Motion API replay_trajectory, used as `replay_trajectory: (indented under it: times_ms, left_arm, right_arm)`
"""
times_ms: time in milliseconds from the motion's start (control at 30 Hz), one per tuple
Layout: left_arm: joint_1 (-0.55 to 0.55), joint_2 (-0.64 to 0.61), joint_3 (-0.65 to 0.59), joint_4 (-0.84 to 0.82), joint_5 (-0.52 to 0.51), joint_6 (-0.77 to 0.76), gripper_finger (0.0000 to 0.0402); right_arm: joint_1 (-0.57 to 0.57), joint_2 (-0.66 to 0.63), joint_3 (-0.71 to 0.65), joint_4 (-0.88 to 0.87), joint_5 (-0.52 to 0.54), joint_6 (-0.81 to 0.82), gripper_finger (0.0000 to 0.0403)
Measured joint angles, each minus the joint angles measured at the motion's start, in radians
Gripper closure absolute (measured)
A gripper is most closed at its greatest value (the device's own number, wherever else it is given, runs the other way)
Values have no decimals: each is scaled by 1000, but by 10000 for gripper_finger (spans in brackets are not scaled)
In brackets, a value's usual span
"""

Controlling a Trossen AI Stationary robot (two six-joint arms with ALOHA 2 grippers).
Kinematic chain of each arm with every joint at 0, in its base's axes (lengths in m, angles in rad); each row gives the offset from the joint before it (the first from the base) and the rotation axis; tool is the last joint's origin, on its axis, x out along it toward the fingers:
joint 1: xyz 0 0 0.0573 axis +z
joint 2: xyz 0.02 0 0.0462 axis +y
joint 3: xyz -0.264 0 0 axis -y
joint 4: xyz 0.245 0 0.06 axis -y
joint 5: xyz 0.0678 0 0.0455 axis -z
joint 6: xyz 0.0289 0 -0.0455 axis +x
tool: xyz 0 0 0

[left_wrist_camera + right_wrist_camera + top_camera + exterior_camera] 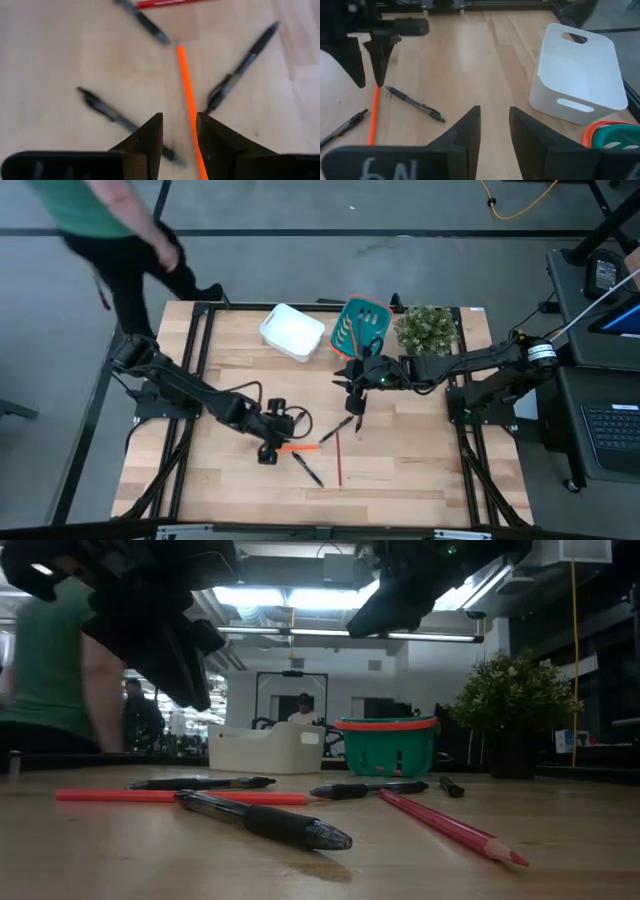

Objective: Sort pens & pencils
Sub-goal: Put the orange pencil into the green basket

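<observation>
left tool [268,452] open, empty, above orange pencil [298,447]; right tool [352,383] part open, empty, near green basket [360,326].

You have the bin [293,331], the basket [361,326] and the plant [427,329] in a row along the upper middle of the high view, left to right; the pens [308,470] and pencils [339,459] lie scattered on the surface [400,470] below them, centre frame; a person [110,230] stands upper left.

Wooden table [420,470] carries pens [308,469], pencils [339,460], white bin [292,332], teal basket [362,326], plant [427,329]
</observation>
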State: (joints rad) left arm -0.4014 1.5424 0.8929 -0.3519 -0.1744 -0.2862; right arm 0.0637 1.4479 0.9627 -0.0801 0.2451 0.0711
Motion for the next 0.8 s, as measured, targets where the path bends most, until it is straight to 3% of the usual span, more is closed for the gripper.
replay_trajectory:
  times_ms: [267,433,800]
  left_arm:
    - [-21,105,53,-9,14,-1,291]
    - [-20,131,53,-26,14,-46,291]
    - [-54,174,55,-13,10,-132,291]
  right_arm:
    - [21,0,-71,47,1,30,298]
    - [24,0,-139,115,70,58,298]
    - [89,0,-152,187,78,102,299]
